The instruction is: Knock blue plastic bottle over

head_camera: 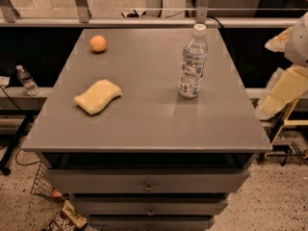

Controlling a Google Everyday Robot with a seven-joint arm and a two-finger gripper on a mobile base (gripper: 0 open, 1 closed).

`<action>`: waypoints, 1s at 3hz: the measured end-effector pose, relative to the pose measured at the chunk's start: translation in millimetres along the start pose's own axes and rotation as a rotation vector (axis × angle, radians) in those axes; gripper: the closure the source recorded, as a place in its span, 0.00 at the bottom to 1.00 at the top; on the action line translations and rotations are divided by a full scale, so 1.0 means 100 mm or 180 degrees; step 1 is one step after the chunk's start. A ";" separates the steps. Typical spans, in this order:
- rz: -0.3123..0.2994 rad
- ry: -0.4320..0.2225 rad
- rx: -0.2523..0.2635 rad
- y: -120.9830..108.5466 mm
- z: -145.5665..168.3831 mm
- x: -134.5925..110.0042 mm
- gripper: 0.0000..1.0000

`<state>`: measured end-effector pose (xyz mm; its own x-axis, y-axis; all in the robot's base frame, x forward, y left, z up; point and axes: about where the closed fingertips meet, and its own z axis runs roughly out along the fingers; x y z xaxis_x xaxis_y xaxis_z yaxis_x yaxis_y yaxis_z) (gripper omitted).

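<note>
The blue plastic bottle (193, 64) stands upright on the right half of the grey table (144, 124). It is clear and bluish, with a white cap and a blue-and-white label. My gripper (283, 91) shows as cream-coloured parts at the right edge of the view, off the table and well to the right of the bottle, not touching it.
A yellow sponge (97, 96) lies on the left half of the table. An orange ball (98, 43) sits at the back left. A small clear bottle (26, 80) stands on a low ledge to the left. Drawers are below the table top, and a railing runs behind it.
</note>
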<state>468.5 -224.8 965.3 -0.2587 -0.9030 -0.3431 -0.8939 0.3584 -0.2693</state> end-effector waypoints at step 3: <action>0.0596 -0.1471 0.0221 -0.70 0.53 -0.15 0.00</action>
<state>554.0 -223.7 941.1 -0.2091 -0.6278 -0.7497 -0.8170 0.5334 -0.2189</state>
